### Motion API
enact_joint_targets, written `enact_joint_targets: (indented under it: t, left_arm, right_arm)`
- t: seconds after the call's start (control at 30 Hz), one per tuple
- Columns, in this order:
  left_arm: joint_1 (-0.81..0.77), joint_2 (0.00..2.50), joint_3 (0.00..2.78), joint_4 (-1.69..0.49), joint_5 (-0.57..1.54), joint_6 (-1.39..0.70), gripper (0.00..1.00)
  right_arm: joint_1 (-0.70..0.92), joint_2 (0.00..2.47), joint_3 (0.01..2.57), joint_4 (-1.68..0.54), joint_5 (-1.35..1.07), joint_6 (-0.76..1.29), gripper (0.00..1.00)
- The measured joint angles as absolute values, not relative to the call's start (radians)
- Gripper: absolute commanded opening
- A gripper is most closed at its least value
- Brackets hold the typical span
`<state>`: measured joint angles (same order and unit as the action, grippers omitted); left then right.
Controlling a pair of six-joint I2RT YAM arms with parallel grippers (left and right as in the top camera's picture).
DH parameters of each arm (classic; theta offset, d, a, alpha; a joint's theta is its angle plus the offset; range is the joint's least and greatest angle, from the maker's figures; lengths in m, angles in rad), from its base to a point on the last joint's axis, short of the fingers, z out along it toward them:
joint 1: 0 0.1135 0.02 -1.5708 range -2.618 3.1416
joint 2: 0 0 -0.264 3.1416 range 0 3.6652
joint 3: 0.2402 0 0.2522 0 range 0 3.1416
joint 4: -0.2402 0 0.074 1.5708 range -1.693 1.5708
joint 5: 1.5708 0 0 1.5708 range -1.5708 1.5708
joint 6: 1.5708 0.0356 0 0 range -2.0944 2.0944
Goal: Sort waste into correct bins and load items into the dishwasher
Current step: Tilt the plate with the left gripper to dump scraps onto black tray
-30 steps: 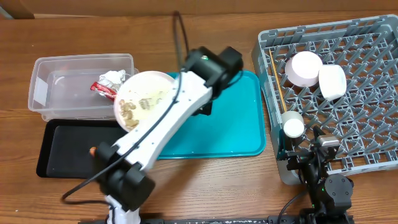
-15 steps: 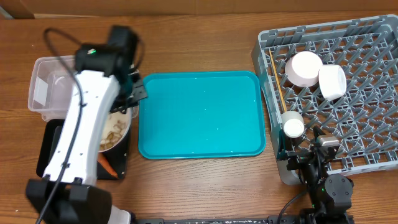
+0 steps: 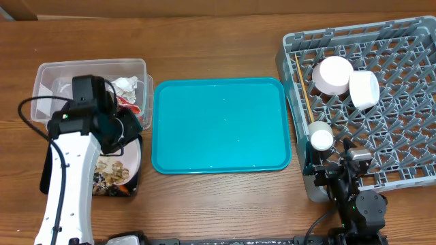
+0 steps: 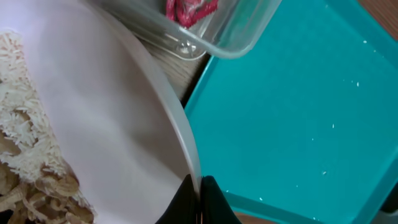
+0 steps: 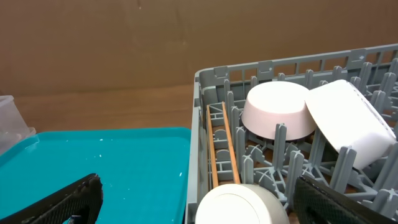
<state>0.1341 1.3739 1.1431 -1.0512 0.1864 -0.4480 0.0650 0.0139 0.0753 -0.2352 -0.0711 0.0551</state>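
My left gripper (image 4: 199,194) is shut on the rim of the white plate (image 4: 112,124), which it holds tilted over the black tray (image 3: 48,170). Beige food scraps with rice (image 3: 112,173) lie heaped at the plate's low side (image 4: 25,162). The clear box (image 3: 51,78) behind holds the white tissue (image 3: 126,85) and the red wrapper (image 3: 131,103). The carrot is hidden. The grey dish rack (image 3: 402,136) holds two white bowls (image 3: 332,73) (image 3: 364,89), the cup (image 3: 321,138) and the chopsticks (image 3: 303,92). My right gripper (image 5: 205,202) is open, at the rack's near left corner by the cup (image 5: 242,205).
A large teal tray (image 3: 218,126) lies between the bins and the rack; it also shows in the left wrist view (image 4: 298,106). The clear box's corner (image 4: 233,40) overhangs close to the plate's rim. The right arm's base (image 3: 357,204) sits at the front right.
My left arm has swung left from above the teal tray, carrying the plate, and now holds it low and tilted over the black tray. The right arm has not moved.
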Motion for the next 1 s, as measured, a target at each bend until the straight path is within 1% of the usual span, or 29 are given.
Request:
enact_joint_targets:
  t: [0.23,0.4,0.67,0.87,1.0]
  left_arm:
    - [0.215,1.361,1.077,-0.999,0.311,-0.390,0.04]
    - [0.281,1.291,1.072,-0.998,0.396,-0.362,0.04]
    - [0.445,1.097,1.072,-1.061,0.575,-0.286,0.04]
    - [0.547,1.085,1.069,-1.099,0.690,-0.186,0.04]
    - [0.650,1.085,1.025,-1.095,0.831,-0.091,0.04]
  right_arm:
    - [0.065,0.014,0.075,-0.235,-0.071,0.055,1.00]
    - [0.065,0.014,0.075,-0.236,-0.072,0.055,1.00]
    - [0.065,0.014,0.075,-0.235,-0.071,0.055,1.00]
    - [0.065,0.014,0.075,-0.236,-0.071,0.055,1.00]
    - [0.065,0.014,0.075,-0.235,-0.071,0.055,1.00]
